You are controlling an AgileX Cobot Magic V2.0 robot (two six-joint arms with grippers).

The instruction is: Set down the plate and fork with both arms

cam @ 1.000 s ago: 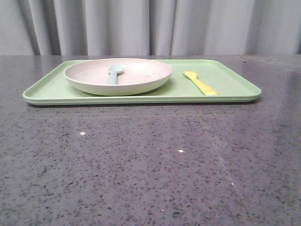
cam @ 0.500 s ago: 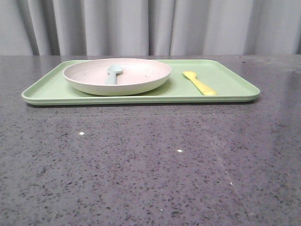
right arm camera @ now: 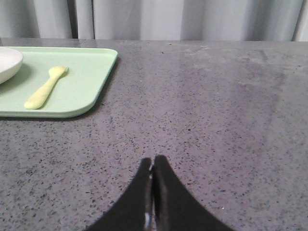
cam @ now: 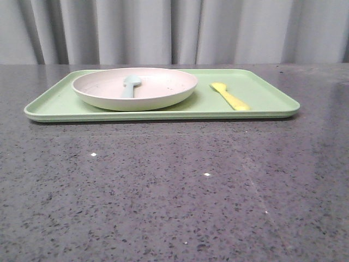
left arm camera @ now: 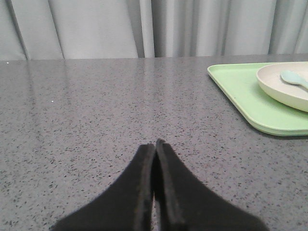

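Green tray (cam: 262, 90) sits on the speckled grey table (cam: 174, 185), a tiny bit more to the left than 1 second ago, so the view or tray slid a little. The pale plate (cam: 158, 93) with a blue spoon (cam: 131, 85) lies on it, and the yellow fork (cam: 230, 96) lies beside the plate. This fits a done job or one still waiting. Grey curtains hang behind.

Left wrist view: the left gripper (left arm camera: 155, 149) is pinched together, holding nothing, over bare table.

Right wrist view: the right gripper (right arm camera: 153, 166) is pinched together too, well apart from the fork.
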